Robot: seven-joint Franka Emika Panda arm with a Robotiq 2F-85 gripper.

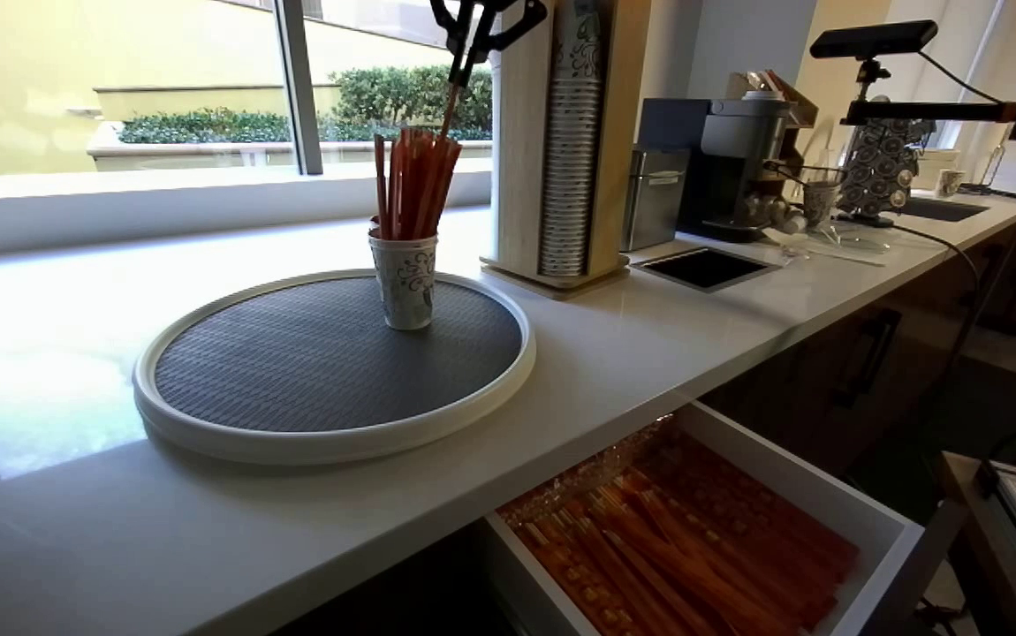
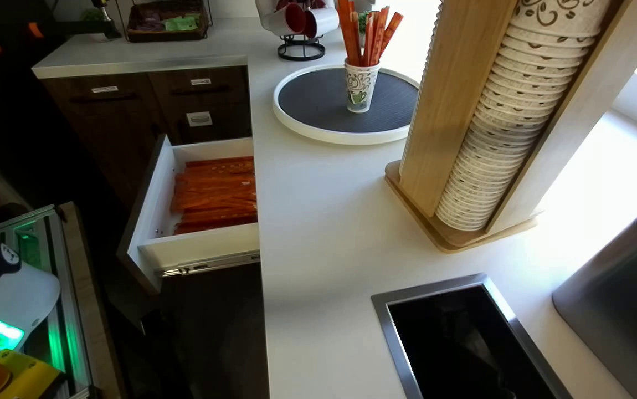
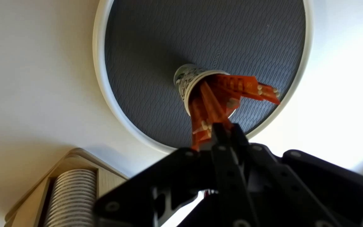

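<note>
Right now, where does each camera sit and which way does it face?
An exterior view: near the tray, looking along the counter to the coffee machine; the gripper shows at the top.
An exterior view: high up, seemingly nearer the coffee machine, looking back down to the tray; the robot's base shows at lower left.
Wrist view: on the wrist, looking down at the cup; the gripper's fingers show at the bottom.
Both exterior views share the open drawer, tray and cup.
</note>
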